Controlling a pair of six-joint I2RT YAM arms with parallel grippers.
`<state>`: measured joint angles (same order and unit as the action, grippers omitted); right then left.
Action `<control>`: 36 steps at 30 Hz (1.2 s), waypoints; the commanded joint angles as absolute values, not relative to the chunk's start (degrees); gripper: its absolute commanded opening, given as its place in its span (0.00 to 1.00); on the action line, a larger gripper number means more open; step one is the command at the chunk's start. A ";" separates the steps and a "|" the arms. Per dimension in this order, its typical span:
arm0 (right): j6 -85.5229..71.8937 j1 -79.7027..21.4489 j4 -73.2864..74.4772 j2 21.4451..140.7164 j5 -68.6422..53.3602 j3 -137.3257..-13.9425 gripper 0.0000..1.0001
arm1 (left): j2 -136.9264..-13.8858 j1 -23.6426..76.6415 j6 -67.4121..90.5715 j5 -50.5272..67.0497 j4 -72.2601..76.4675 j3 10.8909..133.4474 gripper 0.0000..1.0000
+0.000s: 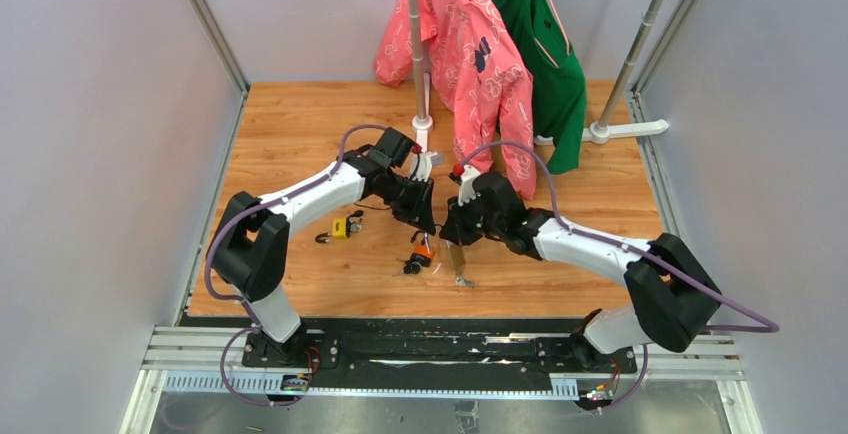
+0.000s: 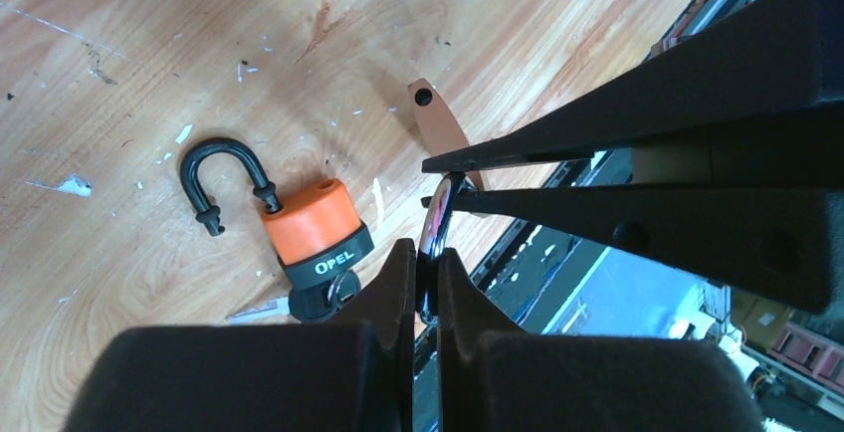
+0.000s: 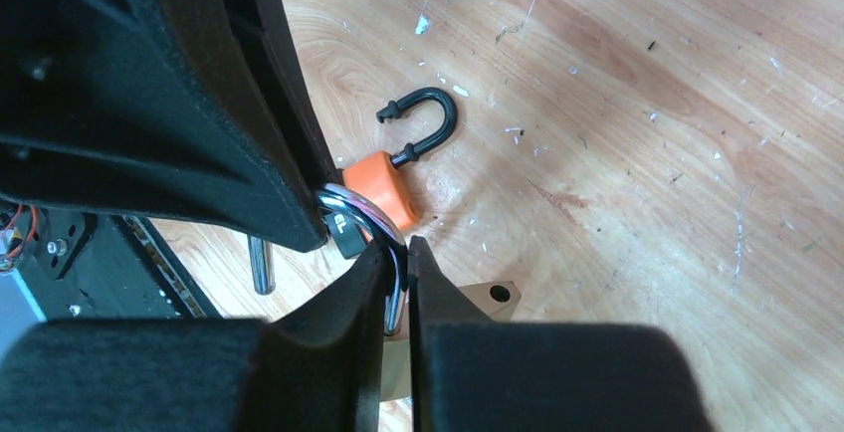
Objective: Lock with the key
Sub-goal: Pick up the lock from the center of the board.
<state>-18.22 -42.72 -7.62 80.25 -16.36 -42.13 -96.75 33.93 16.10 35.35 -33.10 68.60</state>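
Clenched on the key ring [image 2: 434,215] are my left gripper [image 2: 426,258] and right gripper [image 3: 398,253]; the orange padlock [image 2: 316,228] lies on the table just below them, shackle [image 2: 224,175] open, so I judge locking undone.

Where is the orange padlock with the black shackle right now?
In the top view, the orange padlock lies on the wooden table near its middle, just below the left gripper and right gripper, with a small yellow padlock to its left.
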 commanded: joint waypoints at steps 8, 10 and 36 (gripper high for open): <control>-24.76 -43.53 10.82 64.36 -4.39 -48.37 0.83 | -87.08 33.46 23.96 30.26 -36.89 76.08 0.00; -23.14 -45.31 10.25 60.39 -2.40 -47.10 0.83 | -83.59 33.48 28.23 28.25 -37.36 78.46 0.00; 6.76 -59.84 -33.15 55.83 20.05 -39.21 0.84 | -70.57 30.35 59.43 21.86 -38.79 93.40 0.00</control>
<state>5.08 -60.73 -27.03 56.45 20.67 -37.95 -73.84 31.22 55.40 18.44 -45.12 93.08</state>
